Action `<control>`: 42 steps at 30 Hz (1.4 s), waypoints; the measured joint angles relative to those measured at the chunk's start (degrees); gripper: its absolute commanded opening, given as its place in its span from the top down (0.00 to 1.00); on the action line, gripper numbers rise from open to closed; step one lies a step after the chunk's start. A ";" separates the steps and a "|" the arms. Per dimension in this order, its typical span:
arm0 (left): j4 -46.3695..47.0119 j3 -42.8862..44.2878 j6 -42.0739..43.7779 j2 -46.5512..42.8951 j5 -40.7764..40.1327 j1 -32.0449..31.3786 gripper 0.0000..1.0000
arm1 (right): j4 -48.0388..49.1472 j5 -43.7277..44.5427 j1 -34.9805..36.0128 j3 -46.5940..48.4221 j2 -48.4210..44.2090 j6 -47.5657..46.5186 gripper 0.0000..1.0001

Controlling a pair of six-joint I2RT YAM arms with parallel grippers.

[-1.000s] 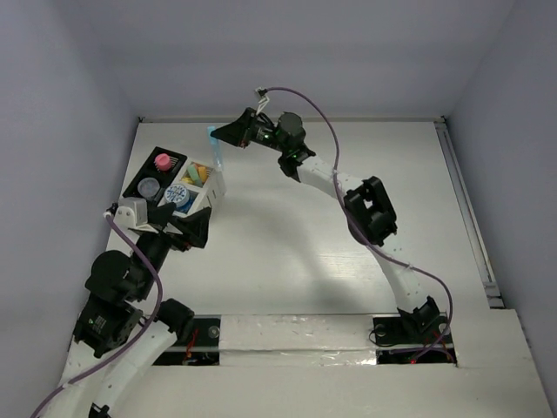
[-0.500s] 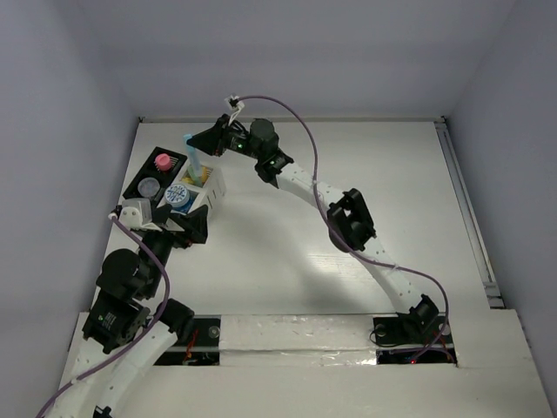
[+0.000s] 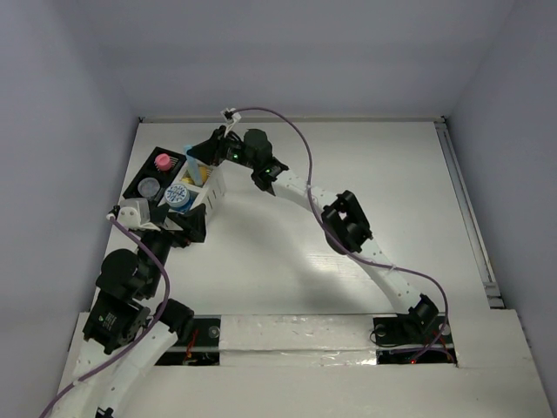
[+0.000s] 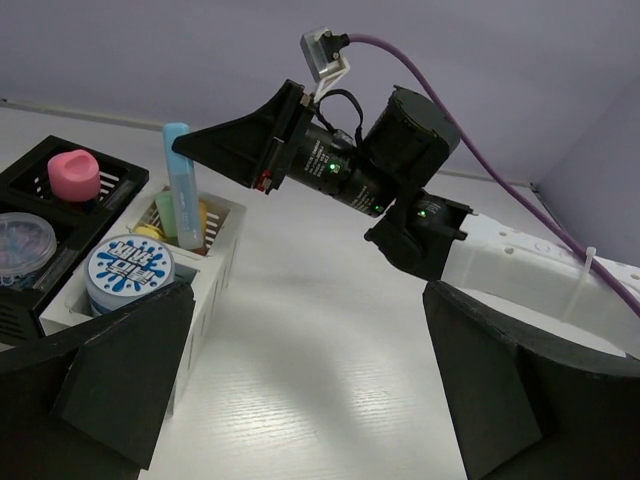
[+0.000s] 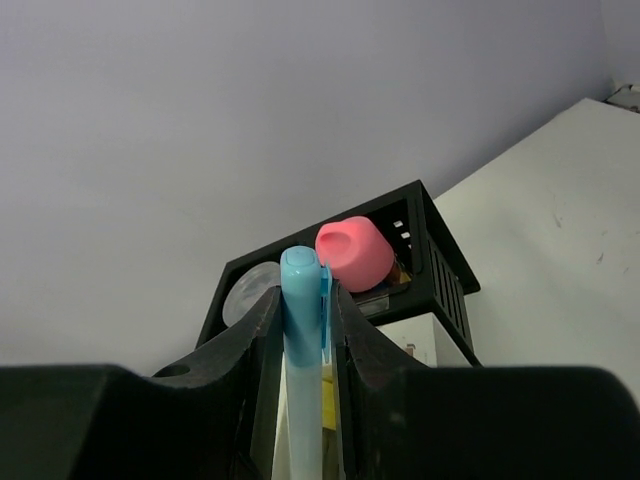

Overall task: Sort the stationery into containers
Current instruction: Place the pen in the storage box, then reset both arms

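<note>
Right tool (image 4: 190,143), clamped on the upright blue pen (image 4: 179,185), hangs over the white box (image 4: 222,250), upper left (left tool (image 4: 310,320) gapes).

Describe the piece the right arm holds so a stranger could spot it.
At the table's far left, a white compartmented box adjoins a black ribbed tray. Upright at the box's far compartment, pinched by the right arm's fingers, stands a pale blue stick, rising above the yellow and green pieces beside it.
</note>
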 measured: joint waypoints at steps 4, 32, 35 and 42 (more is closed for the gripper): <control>0.00 -0.07 0.00 -0.02 -0.09 0.17 0.01 | 1.77 0.02 -0.02 -3.39 -0.17 -0.63 0.60; 2.23 4.70 -4.90 5.68 1.62 0.81 0.01 | -0.63 12.79 -0.02 -54.95 -55.19 -11.85 0.00; 3.87 5.60 -5.86 7.04 4.13 0.81 0.01 | -4.57 24.09 -0.13 -65.42 -67.56 -14.23 0.00; 8.83 7.54 -6.97 8.33 7.45 0.81 0.01 | -4.17 48.33 -0.94 -89.33 -100.89 -20.00 0.00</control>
